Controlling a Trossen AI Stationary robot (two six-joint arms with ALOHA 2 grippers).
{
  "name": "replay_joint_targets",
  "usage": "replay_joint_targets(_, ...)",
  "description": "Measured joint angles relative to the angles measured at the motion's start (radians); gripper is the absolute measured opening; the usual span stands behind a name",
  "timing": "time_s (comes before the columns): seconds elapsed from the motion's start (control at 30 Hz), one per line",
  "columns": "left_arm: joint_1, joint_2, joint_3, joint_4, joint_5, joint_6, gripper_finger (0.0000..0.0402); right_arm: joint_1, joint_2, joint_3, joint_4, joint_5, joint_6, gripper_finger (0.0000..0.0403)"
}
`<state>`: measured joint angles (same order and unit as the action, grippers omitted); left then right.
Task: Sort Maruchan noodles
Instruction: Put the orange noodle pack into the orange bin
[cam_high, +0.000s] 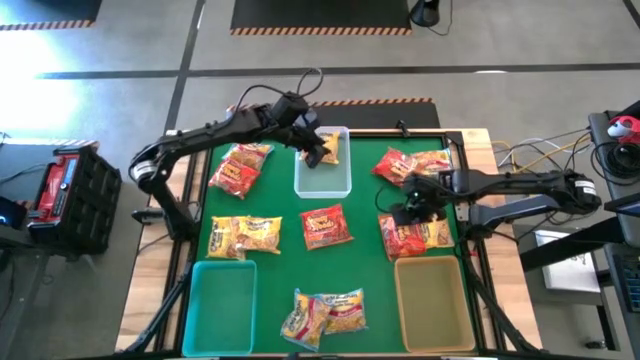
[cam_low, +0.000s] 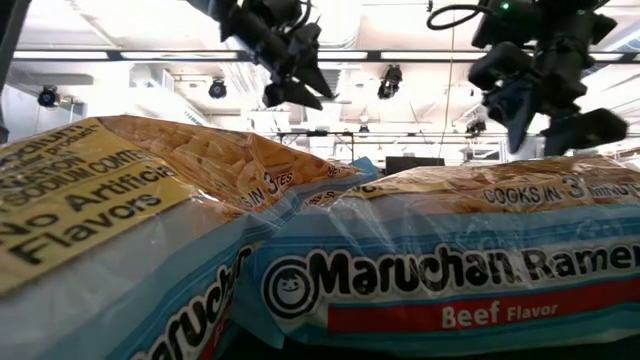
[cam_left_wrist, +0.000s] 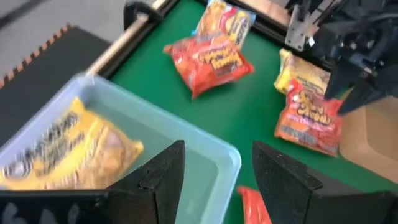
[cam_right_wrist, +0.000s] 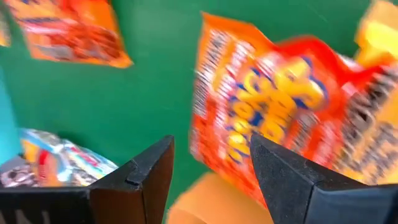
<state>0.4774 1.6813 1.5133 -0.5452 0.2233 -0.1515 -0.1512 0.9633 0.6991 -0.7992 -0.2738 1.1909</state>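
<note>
- Green mat covers the table; packets lie scattered across it.
- Left gripper, fingers apart and empty, hangs above a clear bin holding a yellow packet.
- Right gripper, fingers spread, nothing held; a red packet lies just beyond them.
- Ceiling lights show behind.

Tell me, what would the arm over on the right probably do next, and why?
Probably lower straight down. The right gripper hangs open and empty beside the red packet, which lies on the green mat, not in a bin. The left gripper, also open, sits over the clear bin, which holds a yellow packet.
</note>
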Motion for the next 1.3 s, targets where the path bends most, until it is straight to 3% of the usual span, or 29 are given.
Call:
replay_joint_targets(0.17, -0.002, -0.084, -0.147, 0.049, -0.004, -0.092, 0.0169, 0.032, -0.010, 0.000, -0.078, 0.000, 0.027, 0.0201)
replay_joint_targets(0.37, -0.028, -0.203, -0.372, 0.229, -0.004, -0.245, 0.0169, 0.055, -0.024, 0.000, -0.182, -0.022, 0.038, 0.0201)
replay_joint_targets(0.63, -0.087, -0.322, -0.577, 0.450, -0.005, -0.407, 0.0169, 0.048, 0.013, -0.001, -0.198, -0.019, -0.132, 0.0201)
replay_joint_targets(1.0, -0.155, -0.402, -0.625, 0.488, -0.059, -0.457, 0.0169, 0.006, 0.036, -0.082, -0.164, -0.041, -0.209, 0.0201)
replay_joint_targets(1.3, -0.174, -0.409, -0.625, 0.485, -0.061, -0.457, 0.0169, -0.020, 0.033, -0.207, 0.119, -0.153, -0.182, 0.0201)
